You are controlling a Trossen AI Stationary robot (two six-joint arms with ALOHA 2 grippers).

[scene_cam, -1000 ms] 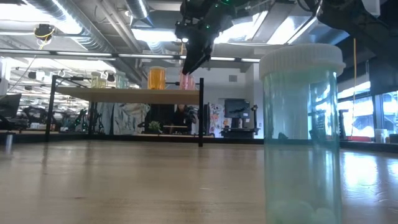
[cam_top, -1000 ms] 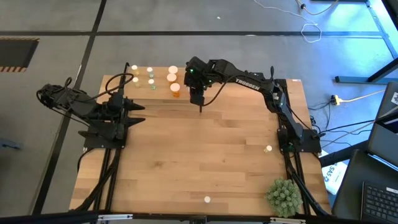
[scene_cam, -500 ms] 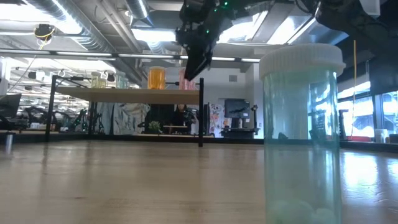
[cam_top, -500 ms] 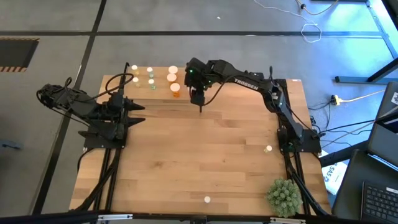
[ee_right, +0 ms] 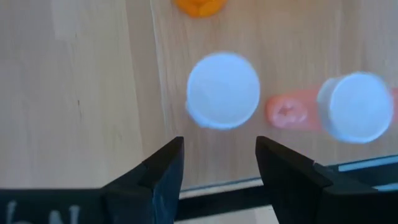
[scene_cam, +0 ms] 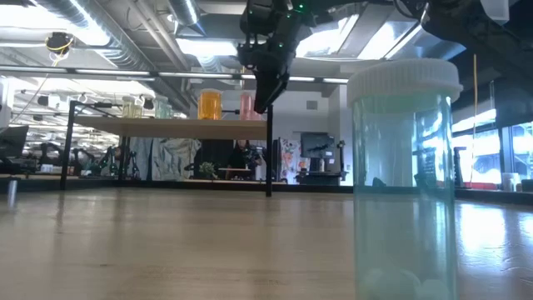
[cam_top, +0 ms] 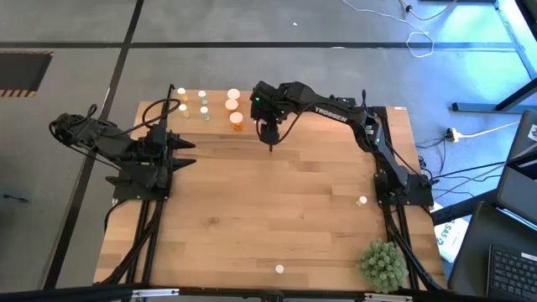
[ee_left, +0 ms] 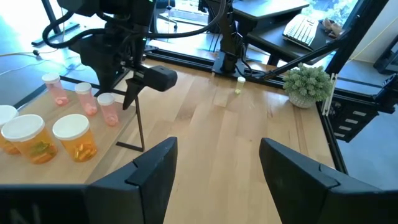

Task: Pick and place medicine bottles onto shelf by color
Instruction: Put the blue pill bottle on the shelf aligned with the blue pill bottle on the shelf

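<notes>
Two reddish medicine bottles (ee_right: 224, 90) stand upright on the shelf (ee_right: 93, 93) right under my right gripper (ee_right: 217, 163), white caps up, long axes vertical, an orange one just beyond. My gripper's fingers are apart, holding nothing, poised above the shelf's end. My left gripper (ee_left: 214, 171) waits open, off at the table's (cam_top: 277, 210) left.
</notes>
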